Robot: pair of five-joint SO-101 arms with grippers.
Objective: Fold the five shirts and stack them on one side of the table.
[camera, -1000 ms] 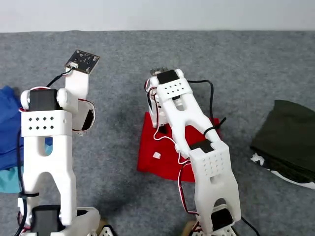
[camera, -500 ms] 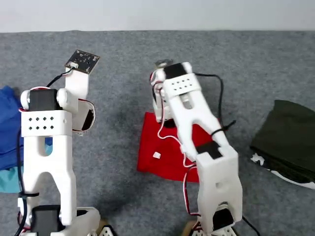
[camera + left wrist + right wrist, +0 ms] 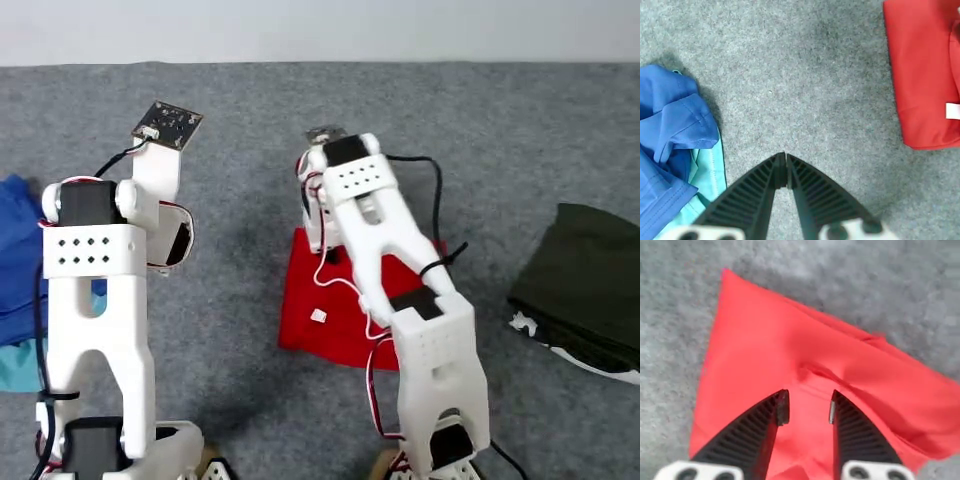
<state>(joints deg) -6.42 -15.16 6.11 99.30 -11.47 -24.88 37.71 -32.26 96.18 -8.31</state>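
Note:
A folded red shirt (image 3: 305, 300) lies mid-table on the grey felt, with a small white tag (image 3: 318, 316) near its front edge; it also shows as the red shirt (image 3: 920, 75) and the red shirt (image 3: 790, 370) in the wrist views. My right gripper (image 3: 806, 410) hangs open just above the red cloth, over a small crease. My left gripper (image 3: 786, 167) is shut on nothing above bare felt, between the red shirt and a crumpled blue shirt (image 3: 670, 130) lying over a teal shirt (image 3: 702, 185).
A dark green folded shirt (image 3: 585, 285) lies at the table's right edge with a white garment (image 3: 575, 355) under it. The blue shirt (image 3: 15, 250) and teal shirt (image 3: 15, 365) sit at the left edge. Grey felt (image 3: 480, 130) covers the table to the far wall.
The right arm rose slightly over the red shirt's far edge. The left arm has stayed put.

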